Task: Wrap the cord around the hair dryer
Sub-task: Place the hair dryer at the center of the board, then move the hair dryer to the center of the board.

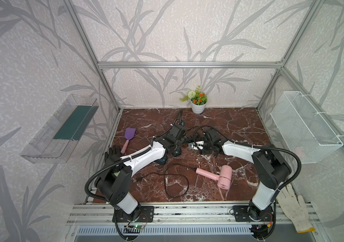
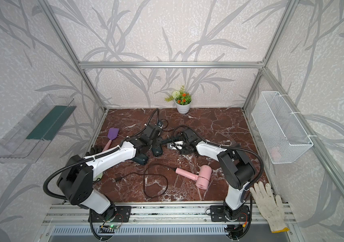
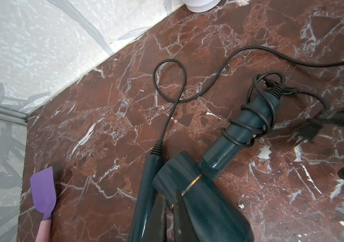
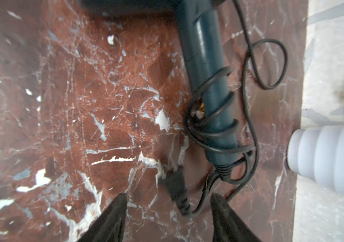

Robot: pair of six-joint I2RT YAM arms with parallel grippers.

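We logged the teal dryer [image 1: 175, 152] mid-table in a top view, cord [image 4: 215, 98] coiled round its handle, long axis 8-to-2 o'clock toward the nearer right gripper [image 4: 169, 196], jaws spread and empty, plug [image 4: 177, 186] loose between them; left gripper [image 3: 170, 209] pressed together at the barrel.

Dark teal hair dryer [image 3: 208, 209] with thin gold band, black cord [image 3: 246, 125], red-brown marble tabletop [image 1: 229, 125] veined white, pink hair dryer [image 1: 224, 178], purple spatula [image 1: 129, 134], grey-leaf wallpaper [image 1: 167, 31].
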